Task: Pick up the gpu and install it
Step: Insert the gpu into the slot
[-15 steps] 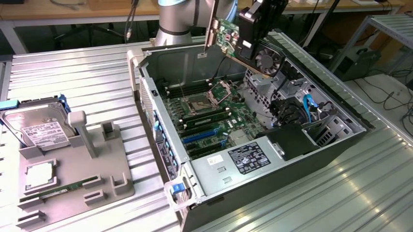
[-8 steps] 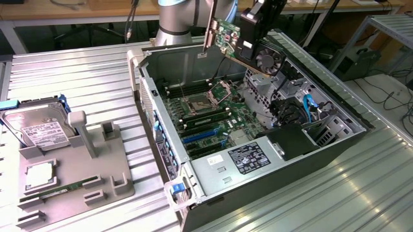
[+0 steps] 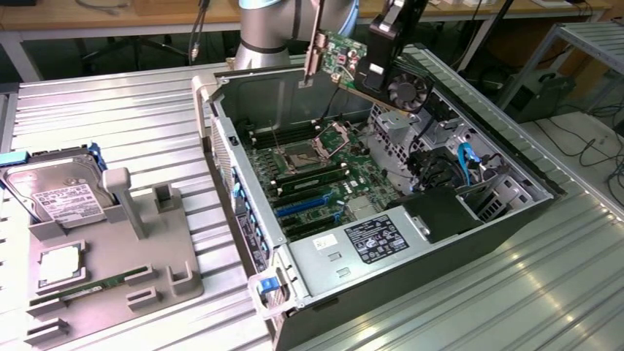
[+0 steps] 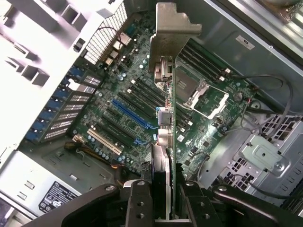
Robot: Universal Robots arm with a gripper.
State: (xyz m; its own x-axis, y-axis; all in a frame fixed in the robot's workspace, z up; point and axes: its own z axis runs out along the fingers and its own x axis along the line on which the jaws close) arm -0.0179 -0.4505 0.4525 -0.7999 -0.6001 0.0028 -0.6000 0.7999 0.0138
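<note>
The black two-finger gripper (image 4: 165,204) is clamped on the gpu (image 3: 340,57), a thin dark green circuit card with a silvery metal bracket strip, holding it on edge. The card hangs above the far part of the open black computer case (image 3: 487,234), over the green motherboard (image 3: 322,175).

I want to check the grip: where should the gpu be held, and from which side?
The edge facing away from the motherboard, from above, jaws on both faces. The gpu is thin and hangs on edge; this leaves its lower edge and bracket free, as the gripper has it.
</note>
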